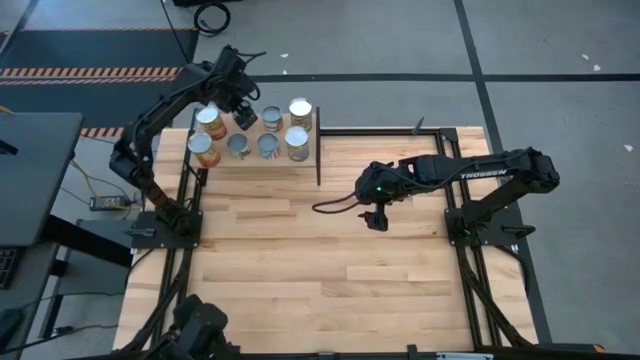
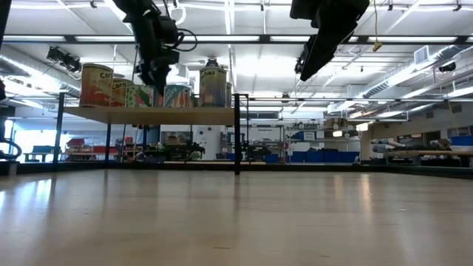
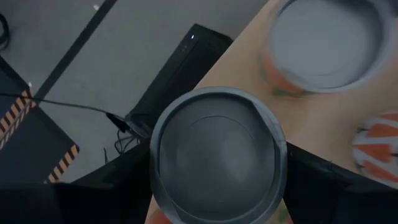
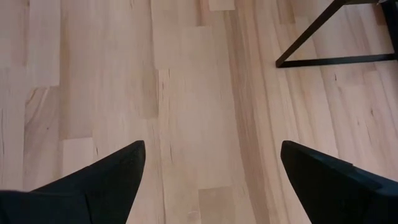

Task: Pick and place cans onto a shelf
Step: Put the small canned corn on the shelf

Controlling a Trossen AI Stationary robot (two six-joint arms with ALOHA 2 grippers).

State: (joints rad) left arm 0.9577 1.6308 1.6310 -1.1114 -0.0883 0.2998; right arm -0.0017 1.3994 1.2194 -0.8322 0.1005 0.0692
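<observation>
A silver can top fills the middle of the left wrist view, with the left gripper's dark fingers pressed against either side of it, so this gripper is pinching a can over the far edge of the shelf. In the high view that gripper sits in the upper left of the frame, above the small wooden shelf, where the other cans stand in two rows, all upright with shiny lids. From table height, the shelf is at the left of the picture on thin black legs, with an orange-labelled tin at its left end and a taller pale one toward its right. The left gripper hangs down among them. The right gripper hovers near the centre of the high view, over the bare wooden table, well apart from the shelf. Its own camera shows its fingers spread wide with nothing between them, only table planks and a corner of black frame at the upper right.
</observation>
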